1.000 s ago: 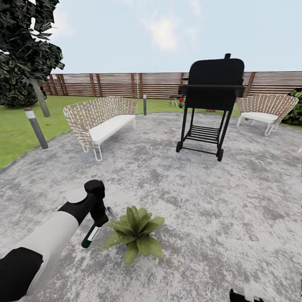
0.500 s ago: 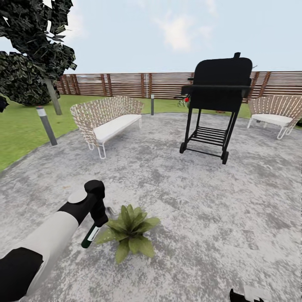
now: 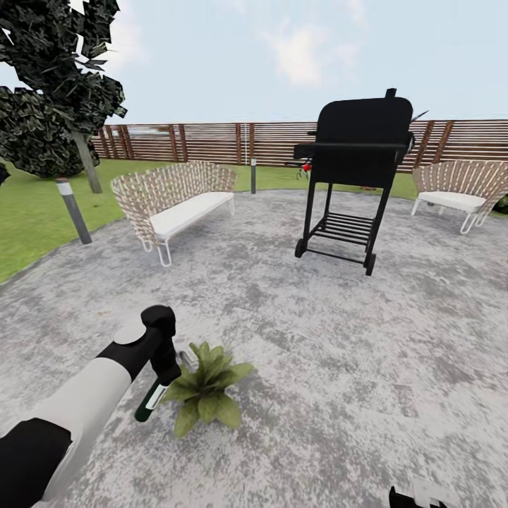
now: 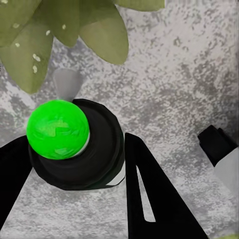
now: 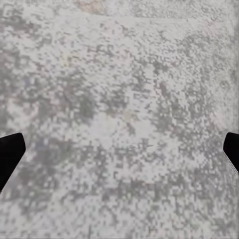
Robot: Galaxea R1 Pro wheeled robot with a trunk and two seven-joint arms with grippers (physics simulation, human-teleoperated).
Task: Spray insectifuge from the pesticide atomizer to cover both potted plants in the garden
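- Left wrist view: the pesticide atomizer (image 4: 74, 149) sits clamped between the left gripper's (image 4: 79, 164) two dark fingers, its round end a bright green here, pointing at the leaves of a potted plant (image 4: 59, 30) just beyond.
- Head view: that same atomizer (image 3: 152, 401) hangs slanted below the left gripper (image 3: 164, 374), just beside the plant (image 3: 203, 394) on the grey paved patio (image 3: 367, 367) — whether they touch, I cannot tell.
- Right wrist view: the right gripper's fingertips (image 5: 11, 149) stand wide apart at the picture's edges, nothing between them but paving.
- Farther off: a black grill (image 3: 356, 176), a wicker bench (image 3: 173, 201), a second bench (image 3: 458, 187), a bollard lamp (image 3: 73, 210), the lawn (image 3: 28, 219), a dark tree (image 3: 53, 85) and the slatted fence (image 3: 212, 141).
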